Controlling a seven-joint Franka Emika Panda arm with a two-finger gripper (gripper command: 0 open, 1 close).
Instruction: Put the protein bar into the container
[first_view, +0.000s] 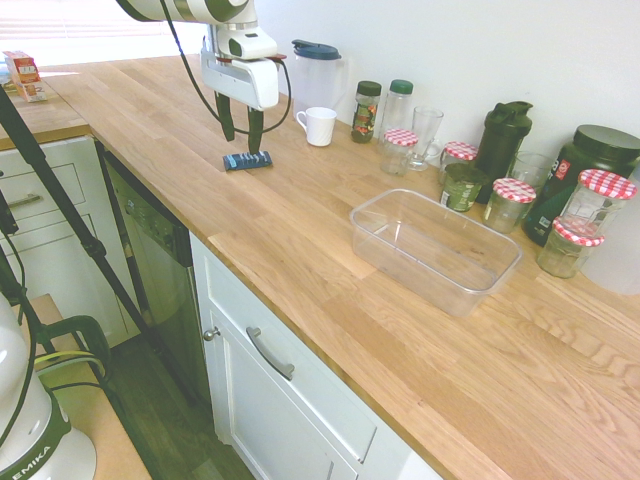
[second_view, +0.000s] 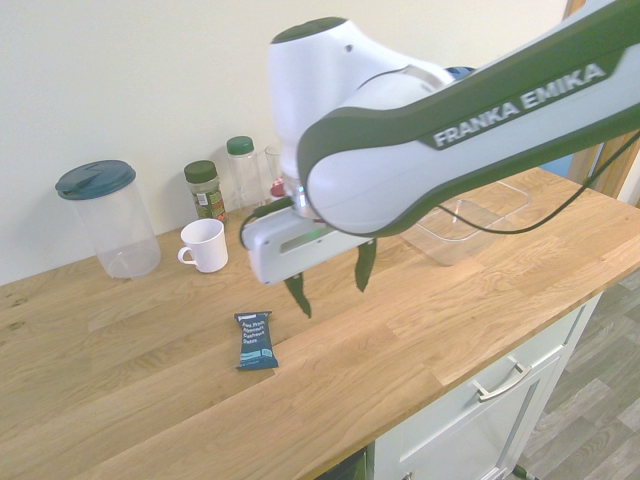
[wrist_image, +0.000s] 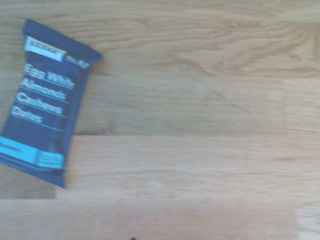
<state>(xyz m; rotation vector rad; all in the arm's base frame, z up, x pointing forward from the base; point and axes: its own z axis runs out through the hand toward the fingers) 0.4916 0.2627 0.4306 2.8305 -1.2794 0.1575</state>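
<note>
Clear plastic container (first_view: 435, 250) sits empty on a wooden counter (first_view: 300, 240), well apart from the protein bar (second_view: 256, 340), lying flat below the gripper (second_view: 331, 282), fingers spread wide, holding nothing.

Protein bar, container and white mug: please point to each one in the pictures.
Protein bar (second_view: 256, 340): second exterior view, middle of the wrapper.
Container (first_view: 372, 243): first exterior view, near left wall.
Mug (first_view: 321, 127): first exterior view, side of the body.

Smooth pale wood countertop (first_view: 300, 250), clear glossy plastic container (first_view: 434, 249), dark blue glossy-wrapped protein bar (wrist_image: 44, 102)
</note>
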